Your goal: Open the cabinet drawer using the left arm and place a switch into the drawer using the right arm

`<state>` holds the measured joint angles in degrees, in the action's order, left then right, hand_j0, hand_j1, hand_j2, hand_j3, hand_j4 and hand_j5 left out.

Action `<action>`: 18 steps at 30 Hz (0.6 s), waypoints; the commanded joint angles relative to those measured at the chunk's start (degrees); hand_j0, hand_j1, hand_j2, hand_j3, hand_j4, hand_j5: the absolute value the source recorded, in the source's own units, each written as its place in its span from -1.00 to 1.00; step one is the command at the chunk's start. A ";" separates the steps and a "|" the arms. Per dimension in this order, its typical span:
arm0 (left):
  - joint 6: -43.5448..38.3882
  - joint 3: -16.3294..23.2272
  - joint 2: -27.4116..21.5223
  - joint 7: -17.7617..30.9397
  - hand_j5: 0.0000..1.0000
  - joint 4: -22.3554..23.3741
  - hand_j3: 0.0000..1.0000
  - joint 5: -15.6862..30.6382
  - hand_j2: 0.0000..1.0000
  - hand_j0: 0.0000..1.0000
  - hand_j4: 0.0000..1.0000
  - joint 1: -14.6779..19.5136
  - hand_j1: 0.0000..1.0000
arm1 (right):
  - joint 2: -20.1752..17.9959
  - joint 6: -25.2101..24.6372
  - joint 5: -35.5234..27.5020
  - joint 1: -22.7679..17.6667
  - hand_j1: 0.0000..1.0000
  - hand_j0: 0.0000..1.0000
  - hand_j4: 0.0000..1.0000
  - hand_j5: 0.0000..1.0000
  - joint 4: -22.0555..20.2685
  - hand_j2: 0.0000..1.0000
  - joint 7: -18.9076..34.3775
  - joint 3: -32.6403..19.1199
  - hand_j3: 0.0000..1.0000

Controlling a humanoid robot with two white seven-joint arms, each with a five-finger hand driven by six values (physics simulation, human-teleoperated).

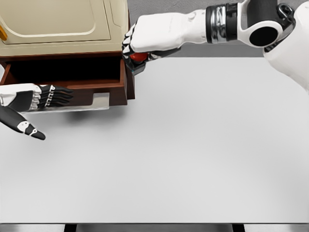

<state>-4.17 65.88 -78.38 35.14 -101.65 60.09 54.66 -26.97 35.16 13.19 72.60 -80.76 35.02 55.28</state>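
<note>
Head view. The cabinet (63, 24) stands at the far left of the tabletop (193, 154), its cream door above a brown drawer (72, 79) that is pulled out, its dark interior exposed. The left robot hand (46, 96) lies at the drawer front, fingers extended along the pale handle (87, 102) and thumb hanging free below; whether the fingers actually hook the handle cannot be told, and they hold nothing else. The right arm reaches across from the upper right, and the right robot hand (140, 46) is curled around the switch (138, 57), of which only a red part and a dark base show beneath the fingers. Hand and switch sit at the drawer's right wall, near its rear corner and close under the cabinet body; whether the switch is over the cavity or just outside the wall cannot be told.

Step in hand, as judged: the opening is done and the placing is under way. The next move calls for carrying the switch leftward past the side wall, lowering it into the cavity without striking the cabinet edge above, then releasing the fingers
</note>
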 commanded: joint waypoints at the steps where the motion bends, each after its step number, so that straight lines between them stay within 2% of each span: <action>1: 0.21 1.53 -0.55 -0.14 1.00 0.57 1.00 -6.12 1.00 1.00 1.00 0.01 1.00 | 1.22 -0.16 -0.27 0.00 -0.14 -0.14 -0.14 -0.14 0.08 -0.14 -0.02 0.27 -0.14; 4: 0.21 1.44 -0.90 -0.14 1.00 0.57 1.00 -6.12 1.00 1.00 1.00 -0.34 1.00 | 3.51 -0.16 -0.27 0.88 -0.14 -0.14 -0.14 -0.14 2.80 -0.14 -0.02 1.15 -0.14; 13: 0.30 0.74 -0.72 -0.14 1.00 0.57 1.00 -6.12 1.00 1.00 1.00 -0.17 1.00 | 6.32 -1.50 -0.27 1.67 -0.14 -0.14 -0.14 -0.14 4.65 -0.14 -0.02 2.47 -0.14; 18: 0.56 -0.14 -0.72 -0.14 1.00 0.57 1.00 -6.03 1.00 1.00 1.00 -0.17 1.00 | 9.22 -1.41 -0.19 2.90 -0.14 -0.14 -0.14 -0.14 8.60 -0.14 -0.02 3.61 -0.14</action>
<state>-3.71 66.02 -79.05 35.02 -101.13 54.26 54.49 -18.87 33.91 13.20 75.59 -73.51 35.03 58.54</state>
